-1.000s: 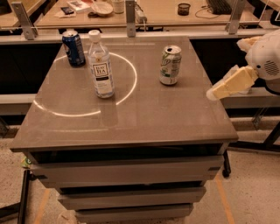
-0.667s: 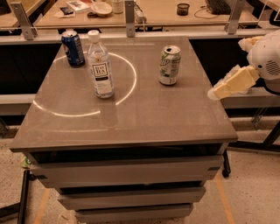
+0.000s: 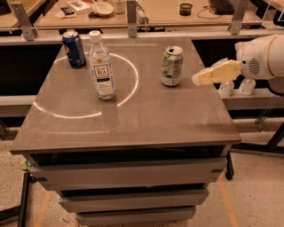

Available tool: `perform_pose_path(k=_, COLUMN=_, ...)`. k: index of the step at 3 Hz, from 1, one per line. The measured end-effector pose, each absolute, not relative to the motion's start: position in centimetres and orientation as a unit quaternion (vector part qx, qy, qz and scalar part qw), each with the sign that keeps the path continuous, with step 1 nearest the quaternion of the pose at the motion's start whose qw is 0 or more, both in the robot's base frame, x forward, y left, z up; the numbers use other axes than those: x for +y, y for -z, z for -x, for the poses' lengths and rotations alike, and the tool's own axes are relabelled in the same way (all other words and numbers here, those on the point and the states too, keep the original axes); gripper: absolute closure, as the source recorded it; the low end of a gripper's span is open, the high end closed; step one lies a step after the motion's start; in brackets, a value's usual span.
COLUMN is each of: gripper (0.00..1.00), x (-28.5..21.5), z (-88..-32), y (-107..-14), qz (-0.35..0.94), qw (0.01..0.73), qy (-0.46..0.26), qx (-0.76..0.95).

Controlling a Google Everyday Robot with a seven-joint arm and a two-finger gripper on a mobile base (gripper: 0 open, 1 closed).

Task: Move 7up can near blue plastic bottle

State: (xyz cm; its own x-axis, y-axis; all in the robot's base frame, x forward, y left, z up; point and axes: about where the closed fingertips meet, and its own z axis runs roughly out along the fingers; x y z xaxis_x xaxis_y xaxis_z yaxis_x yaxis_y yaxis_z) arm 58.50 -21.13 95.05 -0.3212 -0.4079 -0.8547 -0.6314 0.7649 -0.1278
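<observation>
The 7up can (image 3: 171, 66), pale white and green with a silver top, stands upright on the right part of the grey table (image 3: 133, 119). The blue plastic bottle (image 3: 101, 67), clear with a white cap and a white label, stands upright at the left centre, well apart from the can. My gripper (image 3: 200, 78), with cream-coloured fingers, hangs at the table's right edge, just right of the can and not touching it. The white arm (image 3: 262, 56) reaches in from the right.
A dark blue can (image 3: 73, 48) stands at the table's back left, behind the bottle. Two small white pump bottles (image 3: 235, 87) sit on a ledge to the right, below the arm. A cluttered desk (image 3: 146, 11) runs behind the table.
The gripper has moved left and slightly up, closer to the 7up can. The cans and the bottle have not moved.
</observation>
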Motion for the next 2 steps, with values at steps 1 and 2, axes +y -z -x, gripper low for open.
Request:
perform_pose_path(k=1, gripper=0.0, x=-20.2, z=-62.3, y=-95.3, qz=0.29, qw=0.522, qy=-0.132, qx=0.791)
perform_pose_path(k=2, gripper=0.0, x=-19.0, z=-65.4, y=-95.1, qz=0.314, qw=0.527, qy=-0.133, qx=0.779)
